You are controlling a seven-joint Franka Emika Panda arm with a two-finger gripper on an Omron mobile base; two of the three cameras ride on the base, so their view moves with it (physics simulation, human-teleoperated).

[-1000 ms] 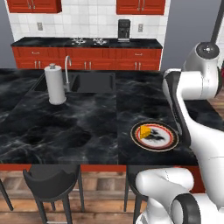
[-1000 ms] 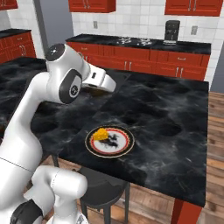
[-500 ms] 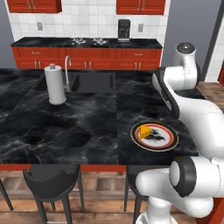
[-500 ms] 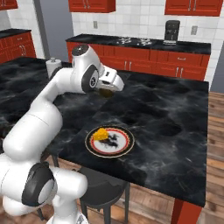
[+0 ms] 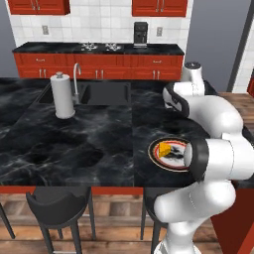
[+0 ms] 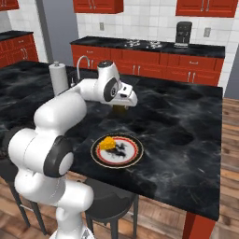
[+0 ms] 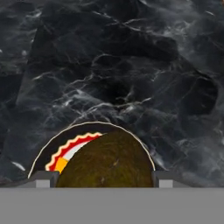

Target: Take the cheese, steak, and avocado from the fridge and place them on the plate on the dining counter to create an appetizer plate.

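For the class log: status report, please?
Gripper shut on avocado, above counter. Cheese on plate. Path clear.

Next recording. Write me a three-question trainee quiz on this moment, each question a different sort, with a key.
1. True or false: the cheese already lies on the plate.
2. What is between the fingers of the gripper? A) a cup B) the avocado C) nothing
3. Fill in: the plate rests on the black marbled ____ counter.
Key: 1 true; 2 B; 3 dining.
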